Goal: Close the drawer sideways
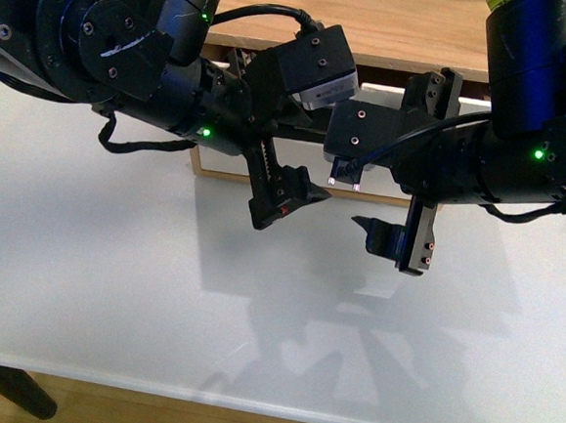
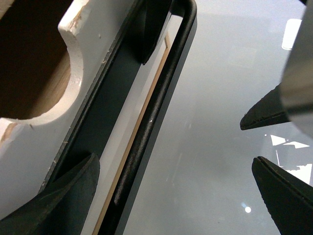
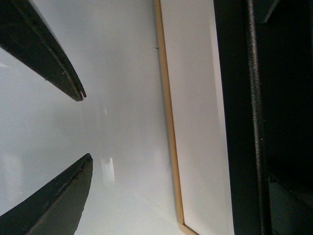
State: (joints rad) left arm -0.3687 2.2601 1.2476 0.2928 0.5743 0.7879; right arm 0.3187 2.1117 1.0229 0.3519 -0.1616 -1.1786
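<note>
The drawer (image 2: 34, 142) stands a little out of its cabinet, with a white front and a half-round notch in its top edge. Its black bar handle (image 2: 156, 112) runs along the front. My left gripper (image 2: 171, 196) is open and straddles the handle: one finger (image 2: 63, 196) lies over the drawer front, the other (image 2: 283, 191) out over the table. In the front view the left gripper (image 1: 284, 197) hangs before the cabinet. My right gripper (image 1: 394, 235) is open and empty beside it. In the right wrist view the right gripper (image 3: 83, 127) is off to the side of the handle (image 3: 254, 122).
The wooden cabinet (image 1: 396, 24) stands at the back of the white table (image 1: 111, 276). A plain white lower front with a wooden edge (image 3: 195, 122) sits below the handle. The table's front edge (image 1: 248, 405) is near. A dark fingertip (image 2: 266, 112) shows close to my left gripper.
</note>
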